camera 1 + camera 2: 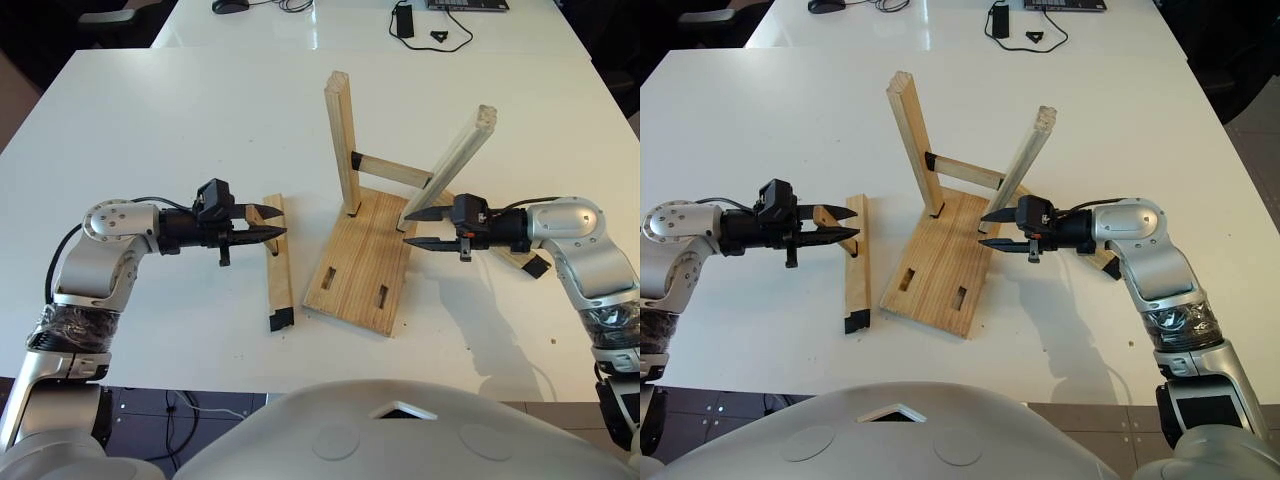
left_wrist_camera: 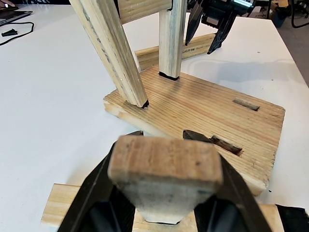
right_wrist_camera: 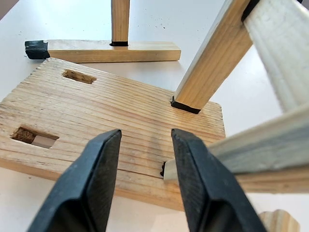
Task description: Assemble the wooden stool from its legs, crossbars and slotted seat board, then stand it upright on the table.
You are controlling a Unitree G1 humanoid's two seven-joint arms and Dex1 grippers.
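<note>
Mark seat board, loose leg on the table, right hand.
seat board (image 1: 358, 255): left eye view, bare wood above the empty slots.
loose leg (image 1: 279, 285): left eye view, lower half of its shaft.
right hand (image 1: 408, 231): left eye view, midway between fingertips.

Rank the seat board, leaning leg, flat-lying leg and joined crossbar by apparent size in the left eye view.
Largest: flat slotted wooden seat board.
Next: leaning pale wooden leg and flat-lying wooden leg, too alike to rank.
Smallest: short wooden crossbar.

Slotted seat board flat, 2 legs in its slots, loose leg alongside.
</note>
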